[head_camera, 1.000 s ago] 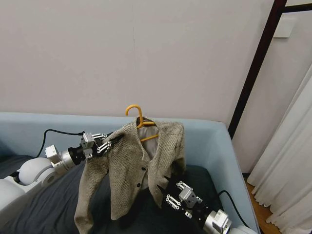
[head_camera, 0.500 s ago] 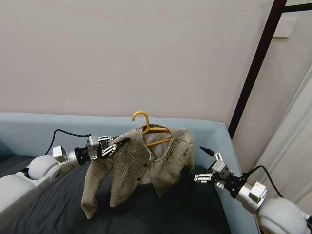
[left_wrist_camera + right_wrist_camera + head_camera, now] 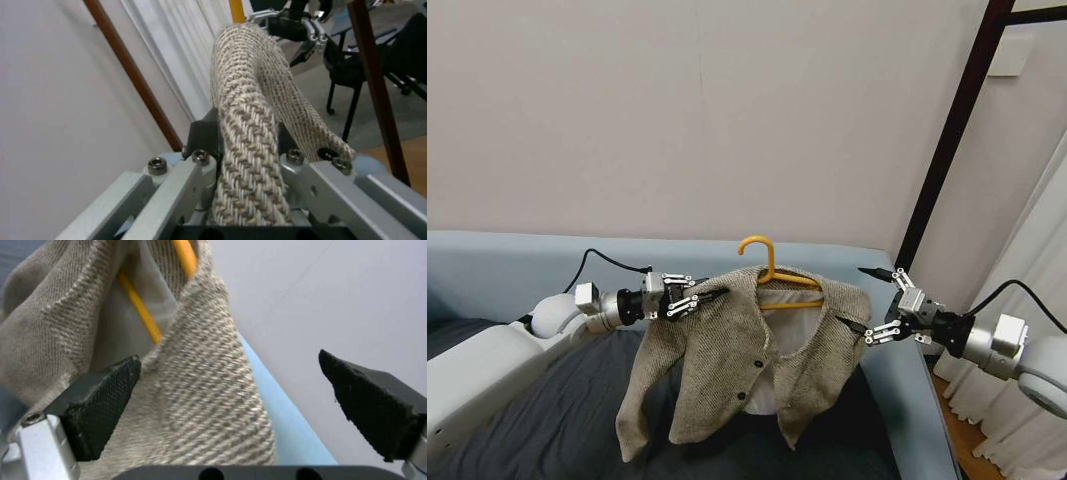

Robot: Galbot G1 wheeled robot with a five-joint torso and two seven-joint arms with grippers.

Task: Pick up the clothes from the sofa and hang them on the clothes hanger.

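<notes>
Jacket [image 3: 727, 350] shifted right; right gripper [image 3: 855, 298] perhaps touching.

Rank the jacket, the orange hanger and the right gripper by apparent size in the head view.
1. The jacket, largest by far.
2-3. The right gripper and the orange hanger look about alike; much of the hanger is hidden inside the jacket, so no ranking.
</notes>
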